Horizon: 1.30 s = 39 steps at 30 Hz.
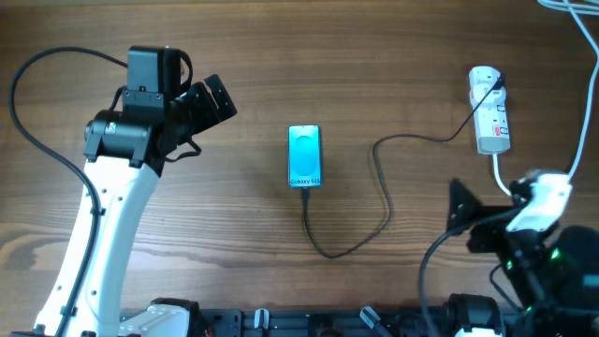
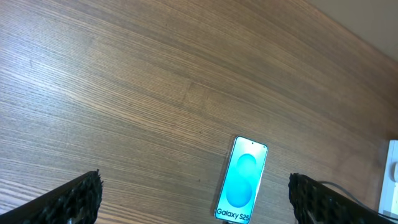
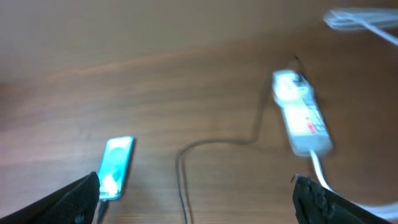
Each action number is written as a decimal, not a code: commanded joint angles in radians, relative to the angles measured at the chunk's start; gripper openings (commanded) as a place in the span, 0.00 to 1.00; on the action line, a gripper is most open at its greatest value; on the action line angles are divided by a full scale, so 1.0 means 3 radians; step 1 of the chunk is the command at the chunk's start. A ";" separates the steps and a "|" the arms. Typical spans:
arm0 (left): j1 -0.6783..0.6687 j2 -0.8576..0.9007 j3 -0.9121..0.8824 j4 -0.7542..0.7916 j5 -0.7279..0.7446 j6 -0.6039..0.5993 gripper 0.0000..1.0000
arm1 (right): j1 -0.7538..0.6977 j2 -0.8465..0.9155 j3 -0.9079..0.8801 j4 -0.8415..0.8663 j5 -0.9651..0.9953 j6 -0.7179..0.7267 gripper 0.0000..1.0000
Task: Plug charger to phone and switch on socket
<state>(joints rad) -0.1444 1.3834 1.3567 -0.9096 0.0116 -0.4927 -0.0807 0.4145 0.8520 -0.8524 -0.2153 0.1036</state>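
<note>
The phone lies flat at the table's middle, teal screen lit, white text strip at its near end. The thin black charger cable runs from the adapter on the white socket strip at the far right, loops down, and its tip meets the phone's near end. My left gripper is open and empty, raised left of the phone; its view shows the phone between the fingers. My right gripper is open and empty at the near right. Its blurred view shows phone, cable and socket.
A thick white cord runs from the socket's near end past my right arm and up along the table's right edge. The arms' bases sit along the near edge. The socket's edge also shows in the left wrist view.
</note>
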 commanded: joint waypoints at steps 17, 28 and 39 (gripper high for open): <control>0.0011 -0.0027 -0.0003 0.0006 -0.0043 -0.0033 1.00 | 0.0380 -0.1369 -0.1876 0.1831 -0.0187 -0.0258 1.00; 0.0011 -0.0027 -0.0003 0.0008 -0.0043 -0.0033 1.00 | 0.0380 -0.1369 -0.2506 0.2724 -0.0131 -0.0249 1.00; 0.0011 -0.0027 -0.0003 0.0008 -0.0043 -0.0033 1.00 | 0.0354 -0.1369 -0.2712 0.2730 0.0294 -0.0043 1.00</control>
<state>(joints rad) -0.1444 1.3834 1.3567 -0.9092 0.0116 -0.4923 0.0284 0.0193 0.0616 -0.0418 -0.2012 0.0406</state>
